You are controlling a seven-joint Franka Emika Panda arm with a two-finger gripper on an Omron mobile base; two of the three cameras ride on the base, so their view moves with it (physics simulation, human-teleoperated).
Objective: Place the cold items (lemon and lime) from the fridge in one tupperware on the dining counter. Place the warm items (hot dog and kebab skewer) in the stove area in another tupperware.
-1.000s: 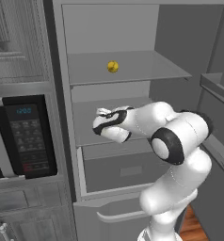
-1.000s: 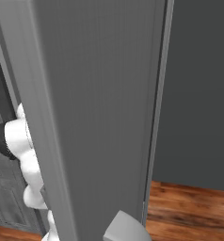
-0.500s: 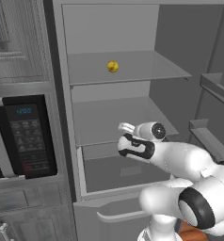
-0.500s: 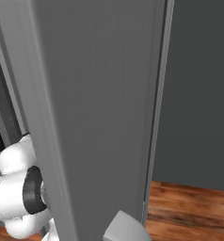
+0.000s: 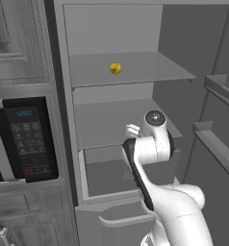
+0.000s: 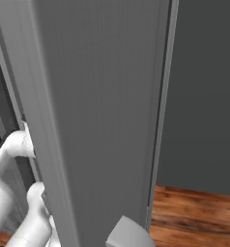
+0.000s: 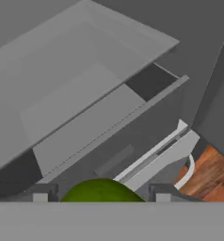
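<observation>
Because the hand camera looked straight along the fingers, the nearest thing I had was the lime (image 7: pixel 102 190), a green dome sitting between the two dark fingertips (image 7: pixel 40 195) at six o'clock of that view, so I judged the gripper (image 7: pixel 100 196) was closed around it at about the fruit's own width rather than standing free; the contact itself was cut off by the lower edge, so that stayed a judgement. Beyond the lime, from nine o'clock toward two, lay the fridge's glass shelf (image 7: pixel 102 123), with the drawer pushed in beneath it. At four o'clock a strip of wood floor (image 7: pixel 212 173) showed past the lower drawer's white handle (image 7: pixel 190 168). In the left base view the arm (image 5: pixel 152 153) was folded in front of the fridge, its wrist at the centre of the frame, level with the middle shelf (image 5: pixel 119 120), a posture I read as keeping the fruit clear of the shelves. Farther in, at twelve o'clock, the lemon (image 5: pixel 115 67) sat alone on the upper shelf (image 5: pixel 135 67), well apart from the hand and not yet collected. The microwave (image 5: pixel 27 144) stood at nine o'clock. From the right base view the fridge door (image 6: pixel 97 120) blocked nearly everything, with grey wall (image 6: pixel 204 91) behind it at three o'clock.
</observation>
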